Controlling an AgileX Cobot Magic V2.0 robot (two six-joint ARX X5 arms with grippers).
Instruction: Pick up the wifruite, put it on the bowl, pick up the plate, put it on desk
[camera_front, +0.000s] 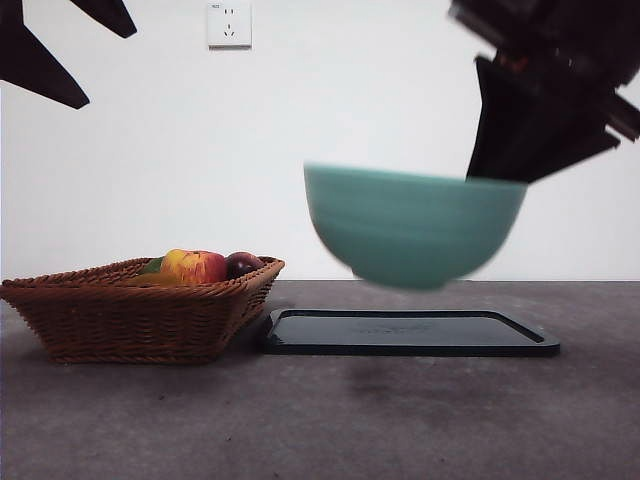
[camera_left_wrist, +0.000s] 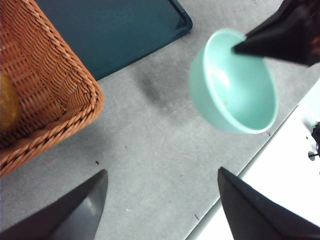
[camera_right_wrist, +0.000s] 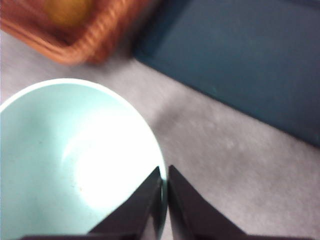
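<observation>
Right now, near to far across the table from the front view:
Desk (camera_front: 320, 420): bare grey-brown top nearest me, with a faint shadow under what I carry.
Tray (camera_front: 410, 333): flat dark rectangular tray lying on the desk, just beside the basket; nothing rests on it.
Bowl (camera_front: 415, 225): teal ceramic, lifted clear of the desk, hanging in the air in front of the tray, blurred and tipped a little. Its inside looks empty in both wrist views.
Right gripper (camera_right_wrist: 164, 192): mine at work; jaws pressed together on the bowl's rim, one inside the wall, one outside.
Left gripper (camera_left_wrist: 162, 200): jaws spread apart, holding nothing, hovering over the desk between basket and bowl.
Basket (camera_front: 130, 310): brown wicker, on the desk beside the tray, holding an apple (camera_front: 195, 266) and a dark round fruit (camera_front: 243, 264).
Wifruite: I cannot pick it out for sure; it may lie low in the basket behind the other fruit.
Handling, bowl: I judge it stiff, glazed and slippery, fairly heavy for a one-edge pinch, and breakable if it slips. The rim is the only place to grip.
</observation>
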